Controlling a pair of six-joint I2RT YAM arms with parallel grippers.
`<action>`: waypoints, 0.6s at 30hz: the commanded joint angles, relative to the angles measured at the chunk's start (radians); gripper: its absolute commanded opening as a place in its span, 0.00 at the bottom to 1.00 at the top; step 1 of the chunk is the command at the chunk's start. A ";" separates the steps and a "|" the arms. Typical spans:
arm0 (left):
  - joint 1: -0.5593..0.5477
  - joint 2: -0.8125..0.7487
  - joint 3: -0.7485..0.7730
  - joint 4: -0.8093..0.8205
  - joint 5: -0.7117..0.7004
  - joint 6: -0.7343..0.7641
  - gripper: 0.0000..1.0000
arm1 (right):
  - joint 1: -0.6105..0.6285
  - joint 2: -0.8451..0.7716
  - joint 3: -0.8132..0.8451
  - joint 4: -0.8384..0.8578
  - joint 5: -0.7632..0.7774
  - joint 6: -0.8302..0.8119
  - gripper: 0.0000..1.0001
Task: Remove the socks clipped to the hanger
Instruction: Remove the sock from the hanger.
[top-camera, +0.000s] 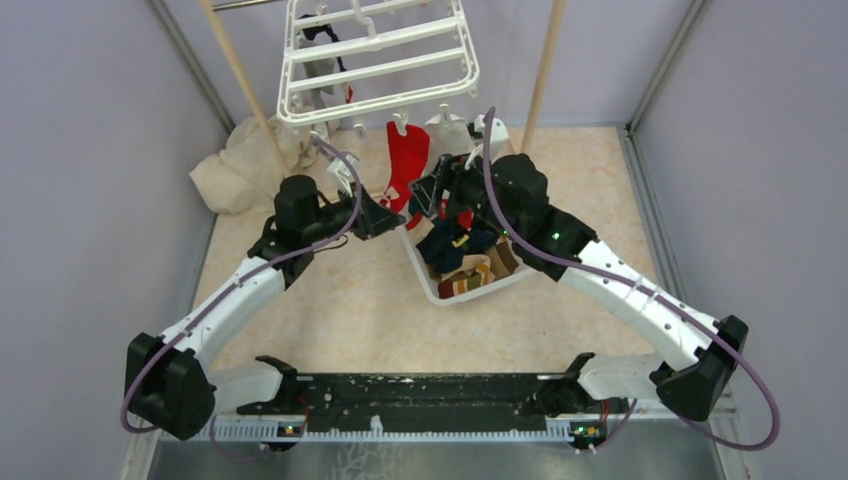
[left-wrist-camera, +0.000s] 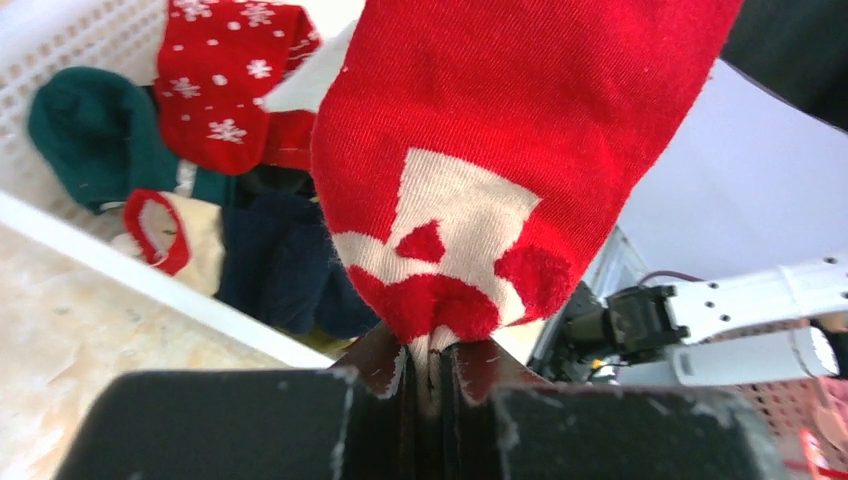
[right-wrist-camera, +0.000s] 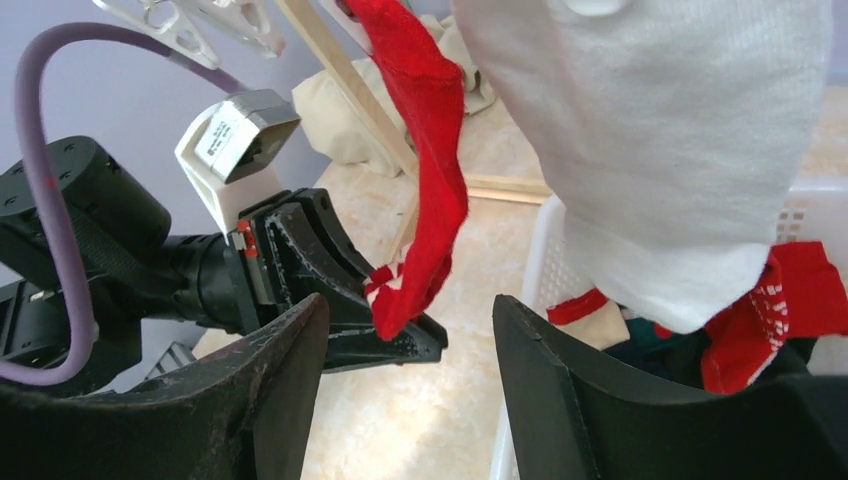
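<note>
Left wrist shows red sock (left-wrist-camera: 520, 150) toe pinched between jaws.

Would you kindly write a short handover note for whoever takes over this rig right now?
The left gripper is shut on the toe of the red sock, which hangs from a front clip of the hanger.
The right gripper is open and empty, close to the white sock, by the basket.
Done: several loose socks lie in the basket.
Left: pull the red sock free, then the white sock, then the far socks clipped at the hanger's back.
</note>
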 joint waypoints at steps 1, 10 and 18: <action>0.032 0.022 0.041 0.099 0.193 -0.073 0.08 | -0.017 -0.018 0.001 0.137 -0.062 -0.089 0.61; 0.088 0.047 0.035 0.156 0.352 -0.161 0.09 | -0.053 0.006 0.007 0.270 -0.157 -0.138 0.59; 0.158 0.101 -0.092 0.468 0.507 -0.406 0.09 | -0.065 0.021 0.026 0.301 -0.202 -0.179 0.57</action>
